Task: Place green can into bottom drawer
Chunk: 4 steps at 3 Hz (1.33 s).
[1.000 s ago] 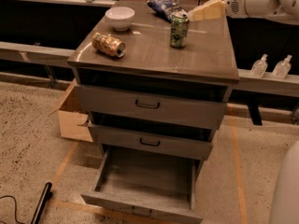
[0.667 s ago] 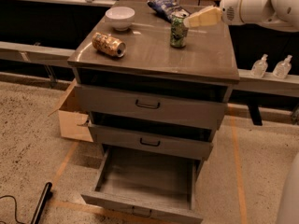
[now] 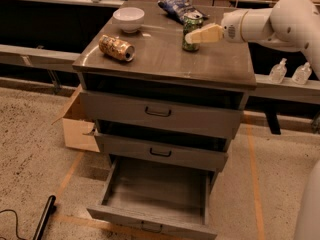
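The green can [image 3: 189,40] stands upright on the grey cabinet top [image 3: 165,59], right of centre toward the back. My gripper [image 3: 192,36] reaches in from the right on the white arm, its tan fingers reaching across in front of the can, level with its upper half. The bottom drawer [image 3: 155,196] of the cabinet is pulled out and looks empty, with a small dark handle on its front.
A gold-tan can [image 3: 116,48] lies on its side at the cabinet top's left. A white bowl [image 3: 128,18] and a blue chip bag [image 3: 177,7] sit at the back. A cardboard box [image 3: 77,126] stands left of the cabinet. Two clear bottles [image 3: 290,73] stand at right.
My gripper has moved left and slightly down toward the green can until its fingertips are at the can. The can and drawers have not moved.
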Tool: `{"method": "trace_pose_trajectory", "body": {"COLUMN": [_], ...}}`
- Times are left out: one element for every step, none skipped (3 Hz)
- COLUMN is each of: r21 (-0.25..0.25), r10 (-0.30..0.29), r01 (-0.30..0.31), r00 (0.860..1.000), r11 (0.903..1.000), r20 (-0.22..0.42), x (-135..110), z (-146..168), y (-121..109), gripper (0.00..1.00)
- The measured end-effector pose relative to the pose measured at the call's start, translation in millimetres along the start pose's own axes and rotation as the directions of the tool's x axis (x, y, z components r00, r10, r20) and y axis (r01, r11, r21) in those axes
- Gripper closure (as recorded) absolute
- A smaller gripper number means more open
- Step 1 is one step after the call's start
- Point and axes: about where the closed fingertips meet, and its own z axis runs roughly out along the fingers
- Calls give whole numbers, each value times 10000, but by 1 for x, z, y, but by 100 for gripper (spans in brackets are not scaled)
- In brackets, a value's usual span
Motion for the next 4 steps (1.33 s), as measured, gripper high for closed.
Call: {"method": "trace_pose_trajectory", "body": {"r21": [-70, -130, -119, 45], "r10": [85, 13, -155, -391], "r01": [-85, -11, 159, 389], "r00": [10000, 9999, 9991, 9976], "r11": [9999, 9999, 9998, 9992], "r20": [-6, 114, 391, 580], "x": [23, 36, 36, 30], "z": [26, 51, 75, 85], "y": [2, -2, -10, -23], "gripper": [0, 0, 0, 0]}}
